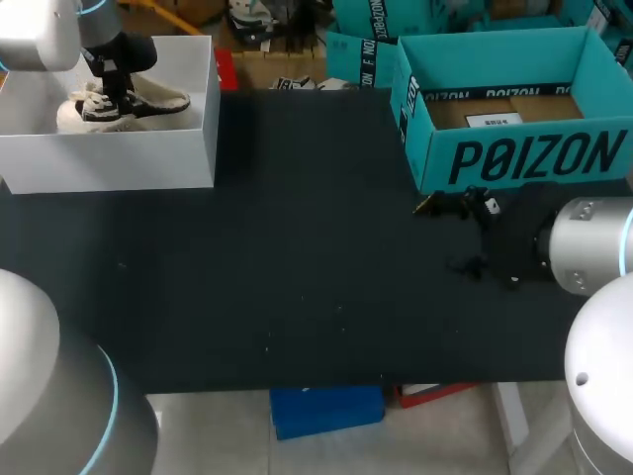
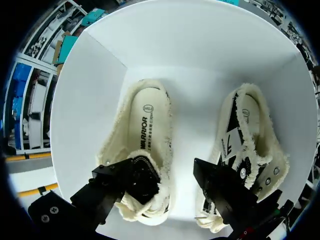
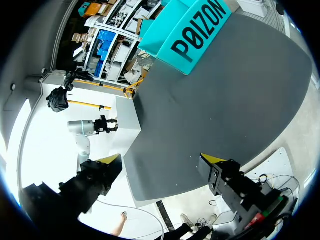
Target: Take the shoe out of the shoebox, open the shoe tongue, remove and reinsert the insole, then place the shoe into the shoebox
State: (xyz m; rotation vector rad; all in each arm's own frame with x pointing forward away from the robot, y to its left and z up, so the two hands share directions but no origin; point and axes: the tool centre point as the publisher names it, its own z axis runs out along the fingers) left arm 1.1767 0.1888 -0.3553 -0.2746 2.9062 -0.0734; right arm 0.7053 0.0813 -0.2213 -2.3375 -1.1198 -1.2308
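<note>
Head view: the white cardboard shoebox point(image 1: 109, 158) sits at the far left corner of the black tabletop point(image 1: 297, 267). The left gripper point(image 1: 111, 89) is lowered into it, over the pale shoes. An open teal cardboard box point(image 1: 514, 158) stands at the far right corner. The right gripper point(image 1: 465, 213) hangs just in front of that box, near the right edge; this view does not show how its fingers are set.

Left wrist view: a cream canvas shoe with frayed edges point(image 2: 145, 130) lies flat on the shoebox floor, opening up, its pale insole seated inside. A second cream shoe with black markings point(image 2: 250, 135) lies beside it, not touching it. The left gripper point(image 2: 170, 174) has its fingers spread: one rests over the tongue end of the first shoe, the other over the second shoe's laces. They pinch nothing.

Right wrist view: the right gripper point(image 3: 162, 160) has its yellow-tipped fingers parted and empty, with bare tabletop ahead of them and the teal box far beyond.

Progress, as I judge it: the shoe is in the shoebox and just let go, after being taken out and placed back. The seated insole fits with the tongue and insole work being done. All four steps look done; what remains is to withdraw the left gripper.
</note>
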